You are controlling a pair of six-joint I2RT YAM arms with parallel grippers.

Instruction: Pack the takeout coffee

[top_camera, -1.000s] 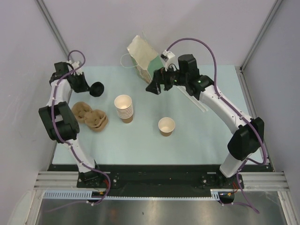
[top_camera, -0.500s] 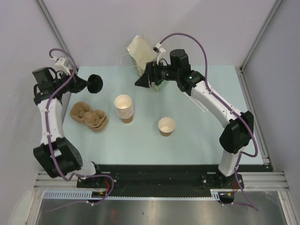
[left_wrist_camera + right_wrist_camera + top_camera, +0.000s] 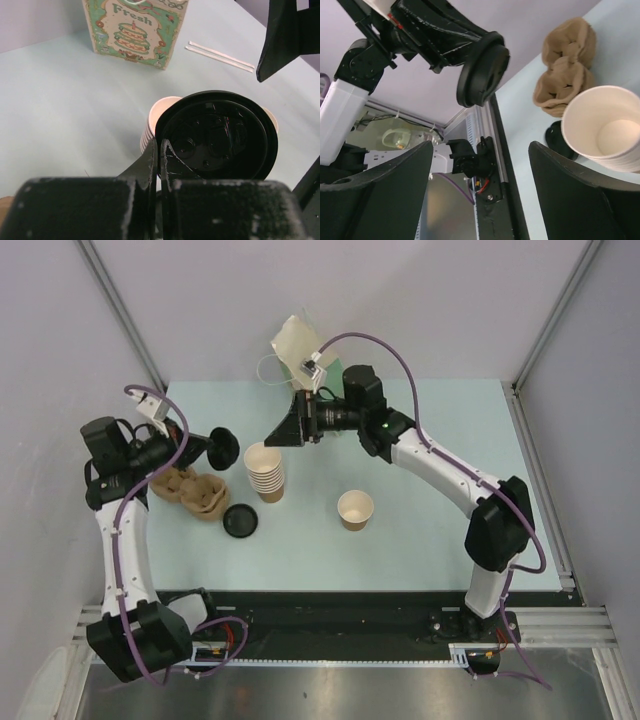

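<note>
The left gripper (image 3: 160, 154) clamped a black lid (image 3: 217, 135) by its rim toward the bench's left edge; the right gripper (image 3: 292, 426) stood spread wide.

Two round black plastic lids (image 3: 222, 447) (image 3: 240, 521), one lone brown kraft paper cup (image 3: 355, 509), one stack of nested brown paper cups (image 3: 265, 472), one brown moulded-pulp carrier (image 3: 192, 488), one printed paper bag (image 3: 297, 347).

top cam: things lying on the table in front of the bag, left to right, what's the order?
pulp cup carrier → loose black lid → stack of nested cups → lone open cup
</note>
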